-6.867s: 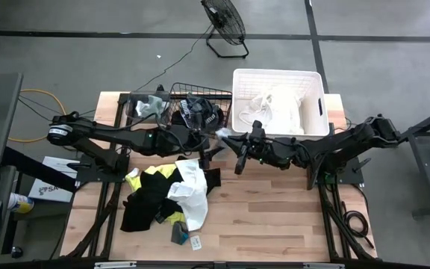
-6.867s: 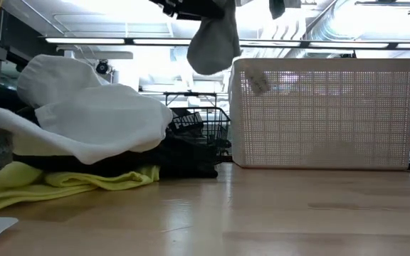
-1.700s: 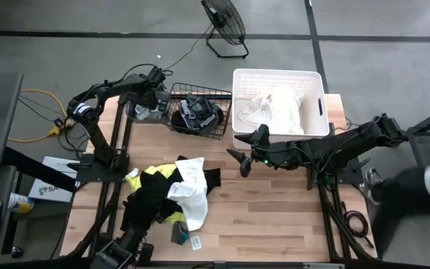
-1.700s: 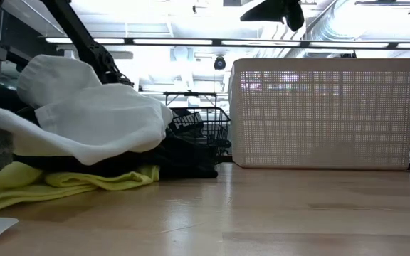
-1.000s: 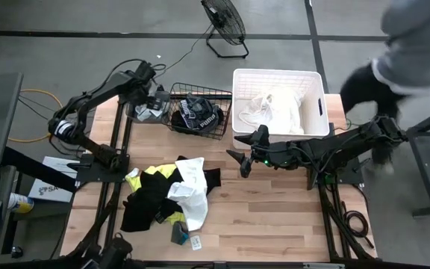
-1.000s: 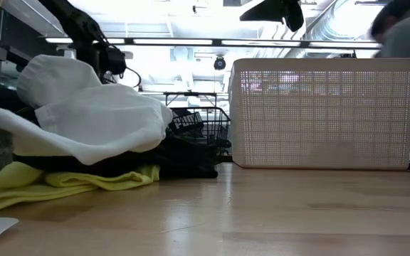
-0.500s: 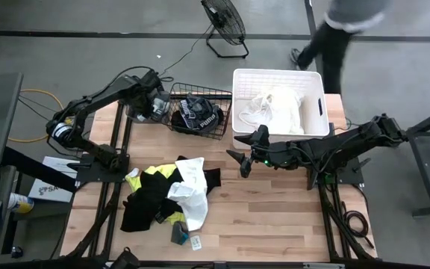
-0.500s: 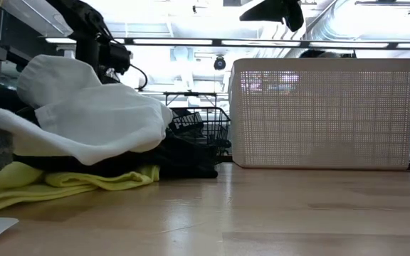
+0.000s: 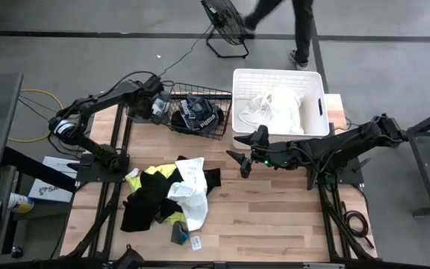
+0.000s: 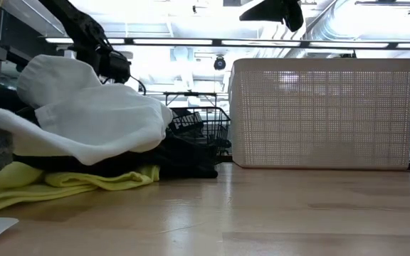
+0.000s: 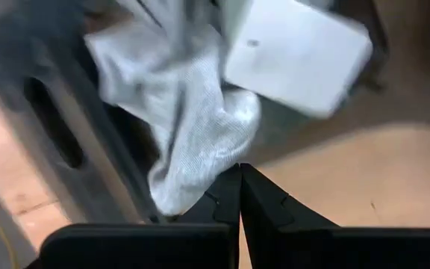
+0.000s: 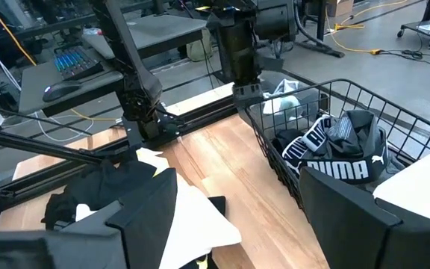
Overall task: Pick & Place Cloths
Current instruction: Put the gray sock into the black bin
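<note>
A grey cloth [image 11: 189, 123] lies in a clear grey bin left of the black wire basket [image 9: 176, 90], at the table's far left. My left gripper [image 11: 240, 173] is shut at its lower end and shows in the high view [image 9: 157, 107]. The basket holds black cloths with white lettering [image 9: 198, 113]. White cloths [image 9: 278, 108] lie in the white tub [image 9: 239, 101]. A pile of black, white and neon yellow cloths [image 9: 166, 196] rests on the table's near left. My right gripper [image 9: 239, 161] hangs open above the table, in front of the tub. My left gripper comes down from above with its shut fingertips [image 11: 228, 187] against the grey cloth's lower end [image 11: 200, 179]. Whether a fold is caught between them I cannot tell. The cloth lies slack in the clear bin.
A white flat box [image 11: 297, 56] sits beside the grey cloth. A small card [image 9: 195, 242] lies by the pile at the near edge. Bare wood [image 9: 275, 217] spreads over the near right. A fan [image 9: 225, 22] stands and a person [image 9: 297, 26] walks behind the table.
My left gripper has come down toward the grey cloth beside the wire basket and has shut there. My right gripper has opened and shifted slightly. The person has walked leftward behind the table.
</note>
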Robot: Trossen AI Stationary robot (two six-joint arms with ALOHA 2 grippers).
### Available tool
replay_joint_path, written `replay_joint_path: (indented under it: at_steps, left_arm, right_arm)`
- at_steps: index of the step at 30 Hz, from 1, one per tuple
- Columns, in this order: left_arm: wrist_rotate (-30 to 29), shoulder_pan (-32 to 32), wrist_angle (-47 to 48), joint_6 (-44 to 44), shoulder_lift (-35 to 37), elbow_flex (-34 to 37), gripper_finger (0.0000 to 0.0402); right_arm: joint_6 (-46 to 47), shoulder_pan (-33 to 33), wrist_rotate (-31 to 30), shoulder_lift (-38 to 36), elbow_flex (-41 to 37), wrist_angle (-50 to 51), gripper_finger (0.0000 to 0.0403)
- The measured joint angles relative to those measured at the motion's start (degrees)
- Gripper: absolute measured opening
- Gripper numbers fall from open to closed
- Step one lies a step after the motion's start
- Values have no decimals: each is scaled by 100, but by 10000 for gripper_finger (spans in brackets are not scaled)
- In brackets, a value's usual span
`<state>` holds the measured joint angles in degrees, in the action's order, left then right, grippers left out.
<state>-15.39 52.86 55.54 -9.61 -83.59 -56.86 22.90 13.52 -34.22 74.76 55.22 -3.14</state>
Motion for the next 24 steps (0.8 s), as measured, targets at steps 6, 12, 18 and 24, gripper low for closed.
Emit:
replay_joint_path:
  at_steps: [6, 12, 18, 24]
  left_arm:
    - [-101, 2, -356, -120, 8, 9, 0]
    - [-454, -1, -837, -453, -14, 17, 0]
    - [-603, 3, -1030, -560, -60, 23, 0]
    - [-359, 46, -1085, -608, -292, 28, 0]
  right_arm:
    - [-15, 0, -11, 0, 0, -2, 275]
    - [-17, 0, -13, 0, 0, -2, 275]
    - [-17, 0, -13, 0, 0, -2, 275]
    - [-17, 0, -13, 0, 0, 2, 275]
